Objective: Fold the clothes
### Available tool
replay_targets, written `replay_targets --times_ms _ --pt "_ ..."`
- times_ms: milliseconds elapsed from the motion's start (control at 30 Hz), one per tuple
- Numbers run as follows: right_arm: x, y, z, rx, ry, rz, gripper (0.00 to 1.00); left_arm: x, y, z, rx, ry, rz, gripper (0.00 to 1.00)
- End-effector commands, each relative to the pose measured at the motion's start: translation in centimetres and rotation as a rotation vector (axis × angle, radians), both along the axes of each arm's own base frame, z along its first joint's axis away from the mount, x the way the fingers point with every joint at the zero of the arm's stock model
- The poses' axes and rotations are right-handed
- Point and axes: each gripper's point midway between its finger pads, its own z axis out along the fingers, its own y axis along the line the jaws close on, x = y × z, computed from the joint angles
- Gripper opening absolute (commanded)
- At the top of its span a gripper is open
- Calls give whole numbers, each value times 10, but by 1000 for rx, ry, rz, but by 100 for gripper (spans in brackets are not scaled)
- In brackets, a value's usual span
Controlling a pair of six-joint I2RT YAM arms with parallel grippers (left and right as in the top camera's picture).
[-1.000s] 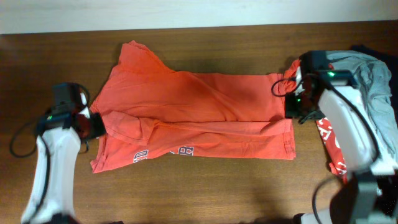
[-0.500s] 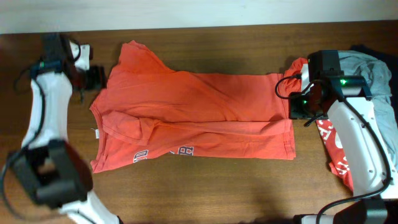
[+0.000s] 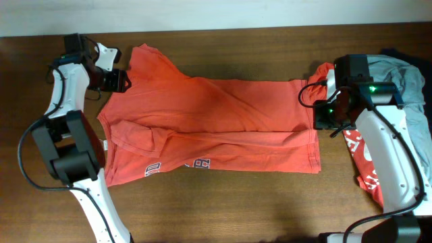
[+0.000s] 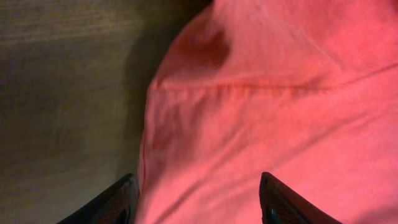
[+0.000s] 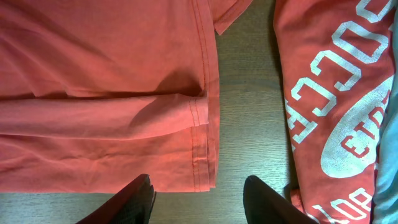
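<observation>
An orange-red T-shirt (image 3: 209, 115) lies partly folded across the middle of the brown table (image 3: 223, 202), with white lettering at its lower left. My left gripper (image 3: 120, 79) is open at the shirt's upper left sleeve; in the left wrist view the sleeve's edge (image 4: 249, 112) fills the space ahead of the open jaws (image 4: 196, 202). My right gripper (image 3: 322, 113) is open just beyond the shirt's right hem; in the right wrist view the folded hem (image 5: 199, 118) lies ahead of the open, empty jaws (image 5: 198, 199).
A pile of other clothes sits at the right edge: a red garment with white lettering (image 3: 358, 155), also in the right wrist view (image 5: 336, 93), and a grey garment (image 3: 405, 88) with something dark behind it.
My left arm has swung from the shirt's left middle edge up to the upper left sleeve. The right gripper has risen slightly and then stayed still. The shirt has not moved.
</observation>
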Motion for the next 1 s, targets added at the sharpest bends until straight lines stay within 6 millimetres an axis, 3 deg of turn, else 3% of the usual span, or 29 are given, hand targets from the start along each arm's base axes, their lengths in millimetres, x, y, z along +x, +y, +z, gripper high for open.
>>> replay_targets --times_ms 0,300,533,567,667,733,833,967 --pt "1 4 7 17 -24 7 52 14 0 -8 -8 -48 -41 63" --pt "1 4 7 18 -24 7 52 39 4 -22 13 -136 -43 63" --pt "3 5 8 26 -30 3 51 41 -23 -44 -46 -124 -95 63" --pt "4 5 8 26 -35 2 48 41 -30 -44 -53 -124 -107 56" --pt "9 5 10 25 -58 3 45 41 -35 -43 -55 -120 -117 23" --pt "16 5 12 25 -86 3 43 38 -36 -42 -64 -99 -105 11" --pt "27 5 14 25 -126 4 40 32 -32 -36 -77 -61 -75 3" --pt "48 5 11 23 -174 8 34 30 -20 -20 -105 -25 9 2"
